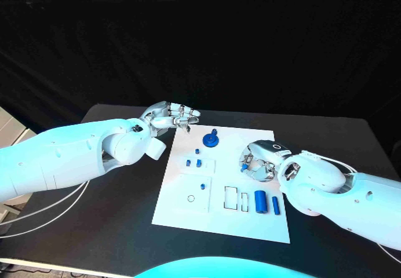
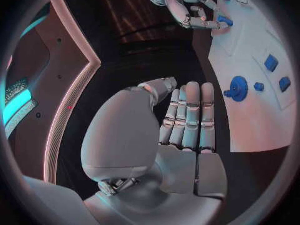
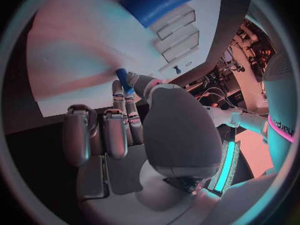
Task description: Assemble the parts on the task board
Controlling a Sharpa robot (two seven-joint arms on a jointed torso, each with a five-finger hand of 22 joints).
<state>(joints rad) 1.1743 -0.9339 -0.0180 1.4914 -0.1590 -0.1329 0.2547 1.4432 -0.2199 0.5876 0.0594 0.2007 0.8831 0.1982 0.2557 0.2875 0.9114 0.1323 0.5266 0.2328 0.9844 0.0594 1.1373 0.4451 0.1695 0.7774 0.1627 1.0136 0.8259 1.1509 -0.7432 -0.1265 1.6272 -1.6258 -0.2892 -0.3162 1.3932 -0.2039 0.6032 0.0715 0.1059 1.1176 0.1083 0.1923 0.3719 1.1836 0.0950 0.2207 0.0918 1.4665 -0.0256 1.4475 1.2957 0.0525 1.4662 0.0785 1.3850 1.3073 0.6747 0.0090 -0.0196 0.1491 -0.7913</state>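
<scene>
The white task board (image 1: 224, 223) lies mid-table. My right hand (image 1: 261, 159) hovers over its right edge and pinches a small blue peg (image 3: 124, 80) between thumb and a finger; the left wrist view shows this hand (image 2: 190, 10) too. My left hand (image 1: 171, 119) hangs over the board's far left corner, its fingers (image 2: 192, 115) straight, close together and holding nothing. A round blue knob (image 1: 211, 139) stands near the far edge. Small blue pieces (image 1: 193, 163) sit left of centre. Two blue cylinders (image 1: 261, 201) lie at the near right beside empty rectangular slots (image 1: 232, 198).
The black table (image 1: 100, 231) runs bare around the board. White cables (image 1: 42, 214) trail from my left arm at the near left. A round hole (image 1: 191, 198) marks the board's near left part. A pale cabinet corner (image 1: 10, 130) stands at the far left.
</scene>
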